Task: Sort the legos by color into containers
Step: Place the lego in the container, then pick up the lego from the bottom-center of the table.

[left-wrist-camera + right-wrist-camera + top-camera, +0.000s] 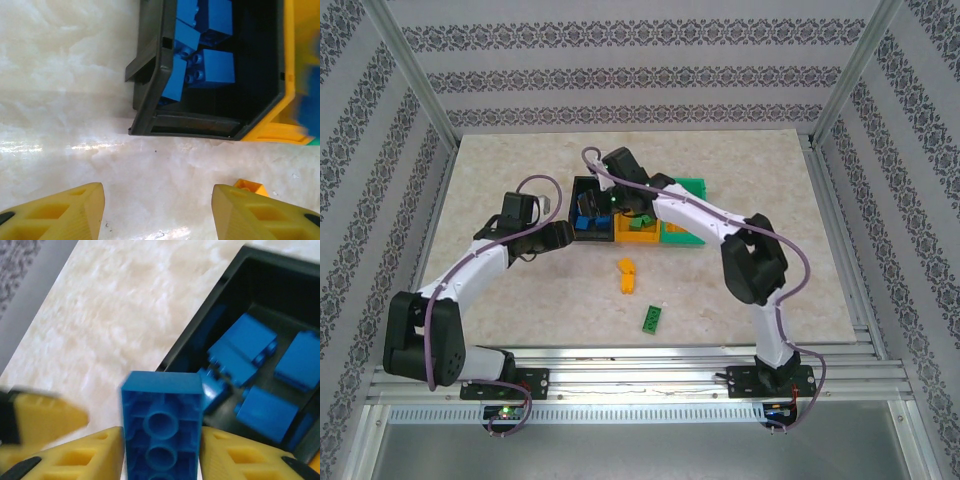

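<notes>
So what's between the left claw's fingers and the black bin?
Bare table lies there, in the left wrist view: the open left gripper faces the black bin across it.

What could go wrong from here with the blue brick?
1. The blue brick in the right end effector hangs over the inside of the black bin; released here it may still strike the rim and land on the table.
2. The open left end effector sits close to that bin, so the two might collide.
</notes>
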